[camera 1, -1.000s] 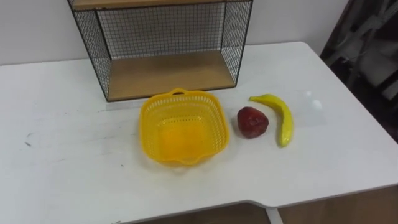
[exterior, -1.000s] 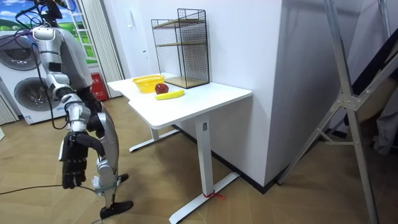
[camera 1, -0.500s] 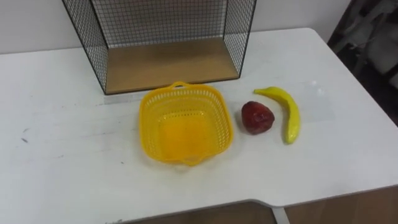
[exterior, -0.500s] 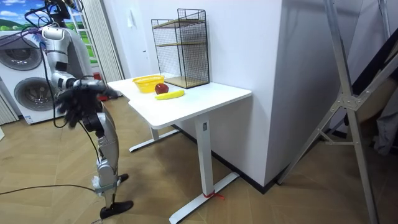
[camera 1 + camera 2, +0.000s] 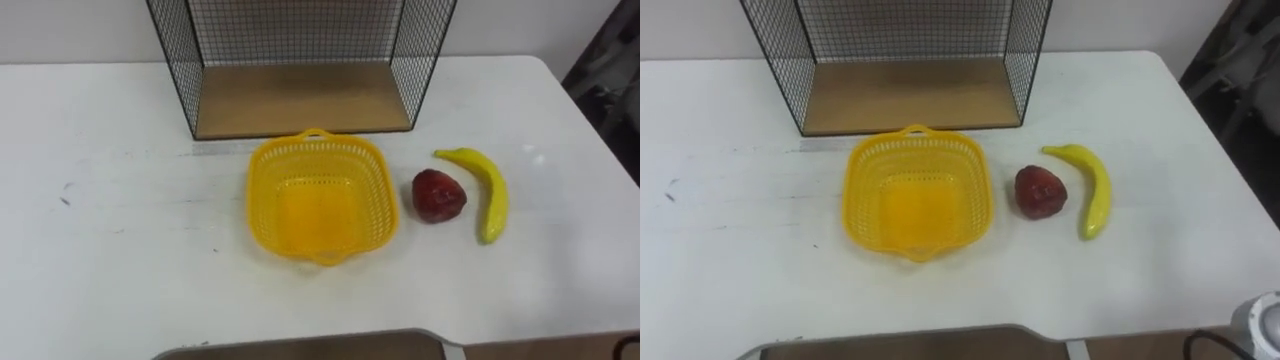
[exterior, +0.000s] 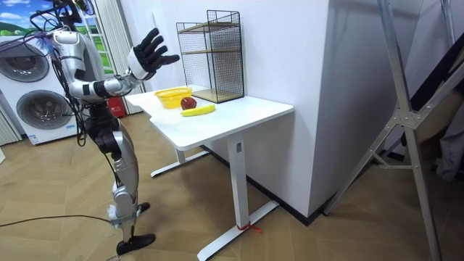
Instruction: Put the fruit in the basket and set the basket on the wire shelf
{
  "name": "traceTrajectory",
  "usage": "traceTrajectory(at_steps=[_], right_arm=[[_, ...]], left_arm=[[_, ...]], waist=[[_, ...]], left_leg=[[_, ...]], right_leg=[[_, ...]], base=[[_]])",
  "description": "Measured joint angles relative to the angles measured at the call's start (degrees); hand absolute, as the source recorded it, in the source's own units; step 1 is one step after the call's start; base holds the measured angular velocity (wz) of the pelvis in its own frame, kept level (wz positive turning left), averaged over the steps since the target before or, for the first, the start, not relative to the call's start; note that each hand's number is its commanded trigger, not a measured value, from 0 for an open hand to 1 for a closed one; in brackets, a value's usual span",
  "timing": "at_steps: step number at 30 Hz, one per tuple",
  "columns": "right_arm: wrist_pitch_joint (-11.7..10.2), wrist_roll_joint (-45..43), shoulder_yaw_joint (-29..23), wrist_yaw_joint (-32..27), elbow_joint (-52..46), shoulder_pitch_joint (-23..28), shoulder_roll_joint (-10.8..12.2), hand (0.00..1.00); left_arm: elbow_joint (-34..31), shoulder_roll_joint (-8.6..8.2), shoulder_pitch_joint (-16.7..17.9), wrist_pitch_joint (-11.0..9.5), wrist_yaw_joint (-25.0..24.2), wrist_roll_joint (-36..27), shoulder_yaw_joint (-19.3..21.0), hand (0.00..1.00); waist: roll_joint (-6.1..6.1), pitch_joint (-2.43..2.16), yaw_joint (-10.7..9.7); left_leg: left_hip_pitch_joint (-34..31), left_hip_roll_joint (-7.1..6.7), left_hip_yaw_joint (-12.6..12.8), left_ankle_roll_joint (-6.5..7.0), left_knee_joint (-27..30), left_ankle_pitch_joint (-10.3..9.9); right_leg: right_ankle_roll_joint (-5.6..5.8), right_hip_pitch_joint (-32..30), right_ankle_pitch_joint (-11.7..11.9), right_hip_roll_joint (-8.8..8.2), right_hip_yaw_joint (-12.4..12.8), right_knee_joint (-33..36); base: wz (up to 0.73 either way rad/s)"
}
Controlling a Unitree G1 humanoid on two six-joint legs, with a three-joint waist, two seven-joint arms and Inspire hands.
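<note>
Now my right hand [image 6: 148,54] is up in the air near the table [image 6: 239,109] edge, fingers spread wide, holding nothing. The yellow basket [image 5: 320,208] stands empty, the wire shelf [image 5: 300,95] at its 12 o'clock, the red fruit [image 5: 438,195] and the banana [image 5: 495,192] at its 3 o'clock

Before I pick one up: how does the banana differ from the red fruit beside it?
The banana is yellow, long and curved; the red fruit is dark red, round and compact. The red fruit lies nearer the basket, between it and the banana, which lies farther to the right. Both lie side by side on the white table, outside the basket and on its right.
</note>
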Motion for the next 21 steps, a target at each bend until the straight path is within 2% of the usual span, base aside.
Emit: traceTrajectory(at_steps=[5,9,15,17,21], right_arm=[[0.8,-0.3,2.9,7.5,0.0,-0.5,-3.6,0.0],[3.2,-1.0,5.8,14.0,-0.1,-0.6,-5.2,0.0],[5.4,-2.2,10.2,23.2,-0.1,-0.6,-5.3,0.0],[5.6,-2.2,10.7,24.6,-0.1,-0.6,-5.3,0.0],[5.6,-2.7,11.9,28.4,0.0,-0.7,-5.3,0.0]], left_arm=[[0.4,-0.01,-0.1,0.1,-0.5,1.5,-0.2,0.0],[0.2,0.33,-0.2,1.0,-1.1,2.4,-0.3,0.0],[0.1,0.84,-0.3,1.7,-1.7,2.7,-0.4,0.0],[0.1,1.08,-0.3,1.7,-1.9,2.8,-0.5,0.0],[-0.2,1.34,-0.3,1.7,-2.3,4.8,-0.6,0.0]], waist=[[-0.15,0.0,0.1],[-0.34,-0.15,0.2],[-0.71,-0.42,0.7],[-0.8,-0.48,1.4],[-0.69,-0.43,1.6]], left_leg=[[0.4,0.0,-0.1,0.0,0.0,0.0],[0.4,0.03,-0.2,0.0,0.3,0.0],[0.4,0.03,-0.2,0.0,0.3,0.0],[0.4,0.03,-0.2,0.0,0.4,0.0],[0.6,0.03,-0.7,0.0,0.5,0.0]], right_leg=[[-0.01,0.6,0.0,0.01,-0.1,0.0],[-0.05,1.1,0.0,0.01,-0.3,0.0],[-0.11,1.1,0.1,0.01,-0.3,-0.1],[-0.11,1.1,0.1,0.01,-0.3,-0.1],[-0.13,1.7,0.1,0.0,-0.9,-0.2]], base=[[0.01],[0.02],[0.0],[0.0],[0.05]])
